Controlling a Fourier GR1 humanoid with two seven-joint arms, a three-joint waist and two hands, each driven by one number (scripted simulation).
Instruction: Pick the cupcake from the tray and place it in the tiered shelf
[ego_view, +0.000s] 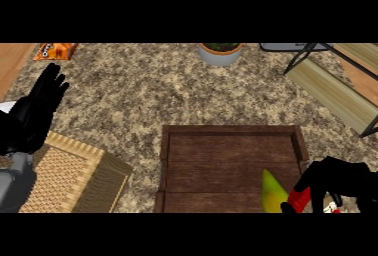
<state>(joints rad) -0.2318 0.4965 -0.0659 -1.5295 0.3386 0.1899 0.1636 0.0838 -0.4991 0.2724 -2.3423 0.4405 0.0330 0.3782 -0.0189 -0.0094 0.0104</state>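
A dark wooden tray (221, 150) lies in the lower middle of the counter. At its lower right corner my right hand (341, 181) is curled over the cupcake (297, 201). Only a red strip of its wrapper and a pale bit show between the fingers; the hand hides the rest. The tiered shelf (331, 92), light wooden boards on a black frame, stands at the upper right, well beyond the hand. My left hand (35, 116) rests open at the left edge, fingers up, holding nothing.
A yellow-green fruit (272, 193) lies in the tray just left of my right hand. A wicker basket (74, 177) sits at the lower left. A potted plant (220, 53) and an orange snack bag (55, 50) are along the far edge.
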